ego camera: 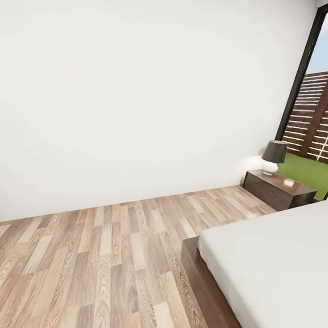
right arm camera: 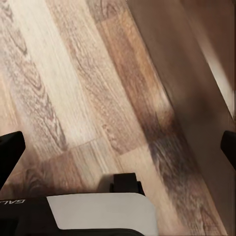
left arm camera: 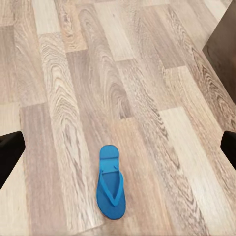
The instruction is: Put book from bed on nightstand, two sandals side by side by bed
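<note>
One bright blue sandal (left arm camera: pixel 112 184) lies flat on the wood-plank floor (left arm camera: pixel 73 73), sole down. My left gripper (left arm camera: pixel 118 148) hangs open above it, its dark fingertips (left arm camera: pixel 10 153) wide apart and empty. My right gripper (right arm camera: pixel 118 147) is open too, over bare floor beside the dark bed frame (right arm camera: pixel 196 73). The bed (ego camera: pixel 279 262), with a pale grey mattress, fills the lower right of the head view. A reddish-brown nightstand (ego camera: pixel 276 189) stands past it by the window. The book is out of view.
A dark-shaded lamp (ego camera: pixel 273 157) sits on the nightstand. A white wall (ego camera: pixel 138 97) runs behind the open floor (ego camera: pixel 94 261). A tall dark-framed window (ego camera: pixel 317 112) is at the right. The robot's grey base (right arm camera: pixel 98 211) is below the right gripper. A bed frame corner (left arm camera: pixel 223 44) is near the sandal.
</note>
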Available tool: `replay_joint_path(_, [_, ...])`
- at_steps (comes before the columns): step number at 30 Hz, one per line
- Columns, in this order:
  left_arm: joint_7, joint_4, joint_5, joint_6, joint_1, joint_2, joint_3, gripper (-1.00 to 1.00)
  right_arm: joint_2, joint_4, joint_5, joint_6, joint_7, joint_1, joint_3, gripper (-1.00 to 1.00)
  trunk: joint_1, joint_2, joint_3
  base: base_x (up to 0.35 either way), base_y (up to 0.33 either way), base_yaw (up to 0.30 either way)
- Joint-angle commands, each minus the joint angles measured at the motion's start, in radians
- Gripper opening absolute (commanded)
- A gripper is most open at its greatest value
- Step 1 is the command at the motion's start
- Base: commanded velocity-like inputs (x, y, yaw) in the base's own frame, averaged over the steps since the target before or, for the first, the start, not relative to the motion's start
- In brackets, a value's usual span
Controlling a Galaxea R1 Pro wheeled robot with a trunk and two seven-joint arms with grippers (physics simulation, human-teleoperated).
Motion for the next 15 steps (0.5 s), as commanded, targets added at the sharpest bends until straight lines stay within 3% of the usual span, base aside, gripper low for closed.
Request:
replay_joint_path(1, [0.0, 0.0, 0.005, -0.002, 0.0, 0.0, 0.0, 1.0, 0.0, 0.0, 0.0, -0.002, 0.001, 0.0, -0.002, 1.0, 0.0, 0.0, -0.001, 0.164, -0.148, 0.029])
replay_joint_path(5, [0.0, 0.0, 0.005, -0.002, 0.0, 0.0, 0.0, 1.0, 0.0, 0.0, 0.0, -0.002, 0.002, 0.0, -0.002, 1.0, 0.0, 0.0, -0.001, 0.127, -0.114, 0.01])
replay_joint_path(15, [0.0, 0.0, 0.005, -0.002, 0.0, 0.0, 0.0, 1.0, 0.0, 0.0, -0.001, -0.002, 0.001, 0.0, -0.002, 1.0, 0.0, 0.0, -0.001, 0.069, -0.009, 0.001])
